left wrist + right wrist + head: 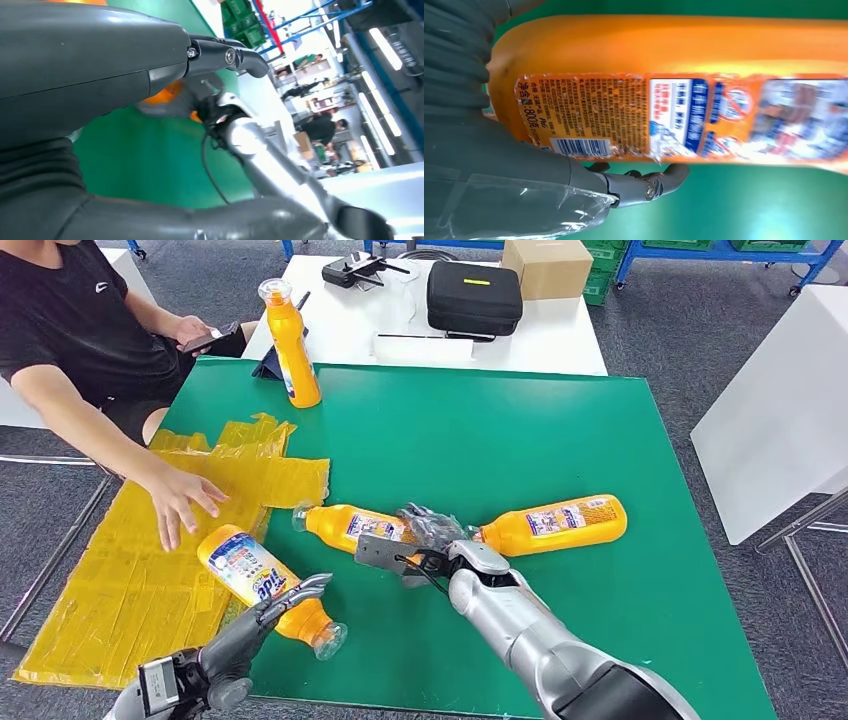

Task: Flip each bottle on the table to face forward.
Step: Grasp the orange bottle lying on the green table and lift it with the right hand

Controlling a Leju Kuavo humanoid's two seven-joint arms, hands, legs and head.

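Note:
Four orange detergent bottles are on the green table (480, 430). One bottle stands upright (288, 340) at the back left. A second lies at the front left (250, 575), its blue front label up. My left hand (262, 625) reaches beside it with fingers apart, holding nothing. The middle bottle (350, 526) lies with its back label up, and my right hand (432, 537) grips its base end. In the right wrist view the barcode label (584, 120) faces the camera, with the thumb (644, 185) against the bottle's edge. The fourth bottle (555, 524) lies to the right, back label up.
A person sits at the left, one hand (180, 502) resting on a yellow taped sheet (120, 580) that covers the table's left side. Behind stands a white table (560, 345) with a black case (474, 295) and a cardboard box (548, 265). Another white surface (780, 410) is to the right.

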